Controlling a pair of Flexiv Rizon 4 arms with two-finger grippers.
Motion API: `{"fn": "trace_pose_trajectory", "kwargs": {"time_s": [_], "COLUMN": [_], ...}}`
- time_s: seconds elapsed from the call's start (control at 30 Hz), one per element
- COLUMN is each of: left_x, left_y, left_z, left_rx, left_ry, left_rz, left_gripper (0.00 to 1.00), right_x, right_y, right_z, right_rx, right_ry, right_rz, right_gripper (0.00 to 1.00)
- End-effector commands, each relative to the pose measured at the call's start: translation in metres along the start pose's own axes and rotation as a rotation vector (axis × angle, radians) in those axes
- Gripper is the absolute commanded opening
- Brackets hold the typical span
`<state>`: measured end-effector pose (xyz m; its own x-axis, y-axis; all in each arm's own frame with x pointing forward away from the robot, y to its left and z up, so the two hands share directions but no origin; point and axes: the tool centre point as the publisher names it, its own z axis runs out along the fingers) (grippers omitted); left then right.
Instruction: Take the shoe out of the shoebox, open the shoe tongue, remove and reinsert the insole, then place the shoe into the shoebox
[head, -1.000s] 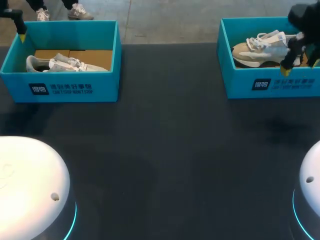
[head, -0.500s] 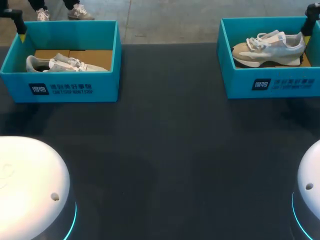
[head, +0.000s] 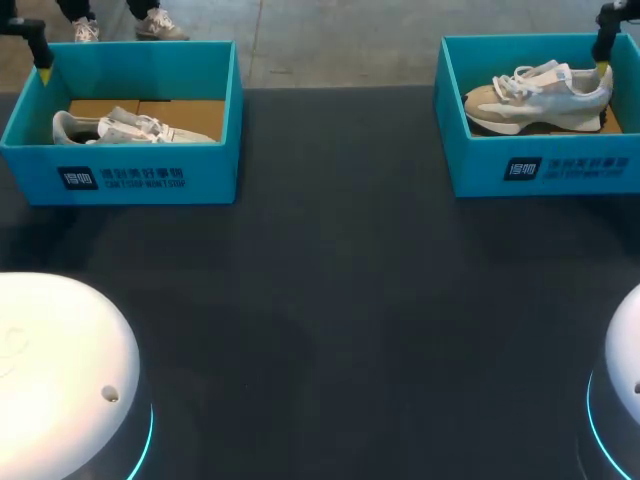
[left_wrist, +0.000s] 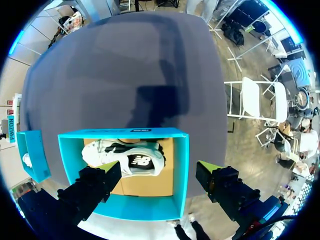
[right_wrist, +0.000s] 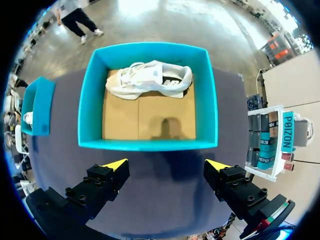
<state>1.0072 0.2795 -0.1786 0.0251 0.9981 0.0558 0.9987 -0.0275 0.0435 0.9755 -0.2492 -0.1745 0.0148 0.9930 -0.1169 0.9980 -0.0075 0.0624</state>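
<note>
— Right claw (right_wrist: 166, 165)?
— Spread wide, holding nothing. Shoe (right_wrist: 150, 79) lies ahead of it, against the far wall of the box (right_wrist: 150, 145).
— Best grip?
— I'd say come down on the firm heel; soft mesh and loose laces slip, and thin cardboard walls crowd the claw.

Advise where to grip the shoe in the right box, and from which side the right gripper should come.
Probably the heel end, from straight above. The shoe stands on its sole along the shoebox's far wall, so its far side looks cramped, while the near side has open floor. The right gripper is open above the box.
</note>
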Motion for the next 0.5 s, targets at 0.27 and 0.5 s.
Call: {"fn": "trace_pose_trajectory", "kwargs": {"time_s": [0.27, 0.5], "left_x": [0.0, 0.0], "left_y": [-0.001, -0.001], "left_z": [0.0, 0.0], "left_rx": [-0.002, -0.002], "left_ry": [0.001, 0.001], "left_rz": [0.0, 0.0], "left_gripper": [1.0, 1.0], "right_x": [0.005, -0.007], "right_y": [0.04, 0.057], "right_z": [0.025, 0.041], "right_rx": [0.02, 0.024], "right_ry": [0.02, 0.033], "right_rz": [-0.028, -0.062], "right_gripper": [1.0, 1.0]}}
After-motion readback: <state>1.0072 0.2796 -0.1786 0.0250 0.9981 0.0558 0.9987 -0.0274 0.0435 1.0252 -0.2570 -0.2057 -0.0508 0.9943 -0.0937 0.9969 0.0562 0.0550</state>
